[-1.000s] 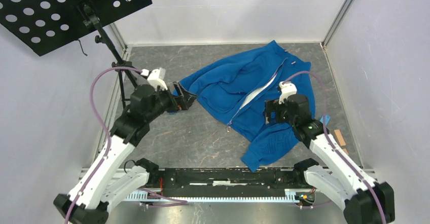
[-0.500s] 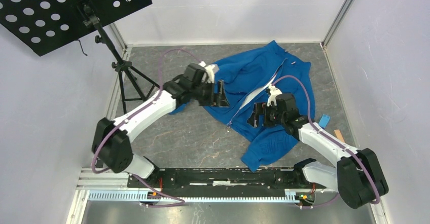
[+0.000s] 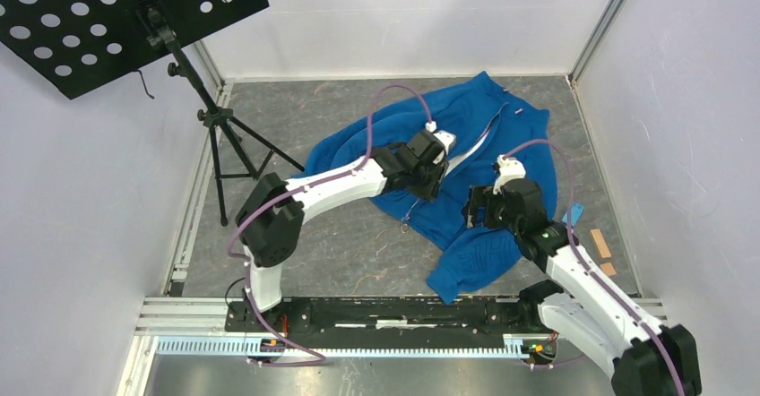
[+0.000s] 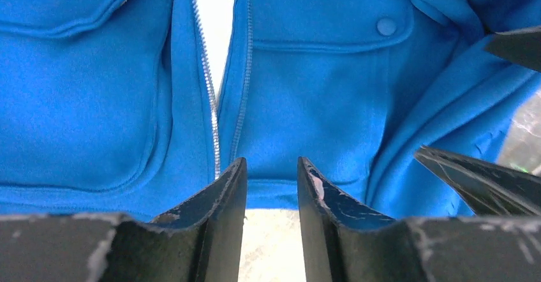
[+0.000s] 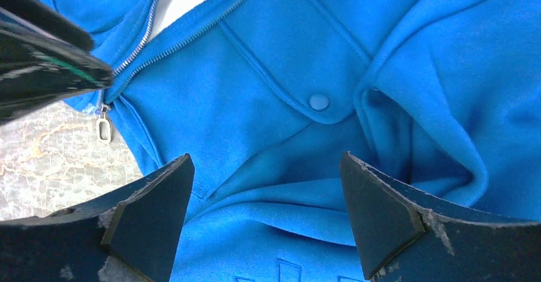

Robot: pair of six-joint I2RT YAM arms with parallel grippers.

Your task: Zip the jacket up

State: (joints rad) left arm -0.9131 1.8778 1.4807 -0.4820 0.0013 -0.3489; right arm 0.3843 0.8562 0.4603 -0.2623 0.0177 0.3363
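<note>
The royal-blue jacket (image 3: 475,257) lies spread on the grey table, its front partly open and showing pale lining (image 4: 215,14). The zipper (image 4: 207,84) is joined only near the hem, where the metal pull (image 5: 103,129) (image 3: 406,228) hangs over the table. My left gripper (image 3: 423,185) (image 4: 271,180) hovers at the hem just right of the zipper. Its jaws are narrowed, with a gap and nothing between them. My right gripper (image 3: 475,210) (image 5: 268,199) stands wide open over the folded right front panel, near a snap button (image 5: 318,101). It holds nothing.
A black perforated music stand (image 3: 134,11) on a tripod (image 3: 220,145) stands at the back left. A small blue piece (image 3: 574,210) and wooden blocks (image 3: 599,242) lie by the right wall. White walls enclose the table on three sides.
My left arm swung from the table's left side across onto the jacket front, its jaws narrowing on the way. My right gripper shifted only slightly beside the zipper.
</note>
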